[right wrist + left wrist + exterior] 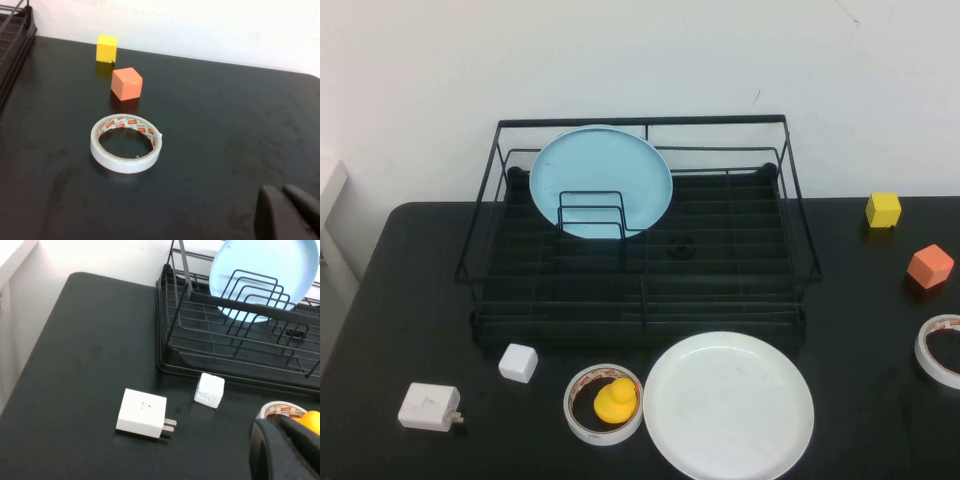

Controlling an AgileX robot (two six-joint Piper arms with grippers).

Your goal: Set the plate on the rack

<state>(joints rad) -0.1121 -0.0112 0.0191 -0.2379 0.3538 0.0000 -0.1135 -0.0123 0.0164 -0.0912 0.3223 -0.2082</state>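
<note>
The white plate point(728, 405) lies flat on the black table, just in front of the black wire rack point(640, 318). A light blue plate point(601, 180) stands upright in the rack's dividers at the back left. The left wrist view shows the rack point(200, 295) and the blue plate point(260, 265) too. My left gripper point(278, 423) is shut and empty, high over the table's front left. My right gripper point(282, 190) is shut and empty over the table's right side. Neither arm shows in the high view. The white plate is out of both wrist views.
A white cube point(518, 362), a white charger point(429, 407) and a tape roll point(604, 403) holding a yellow duck lie left of the plate. A yellow cube point(883, 209), an orange cube point(930, 266) and a second tape roll point(940, 350) lie at the right.
</note>
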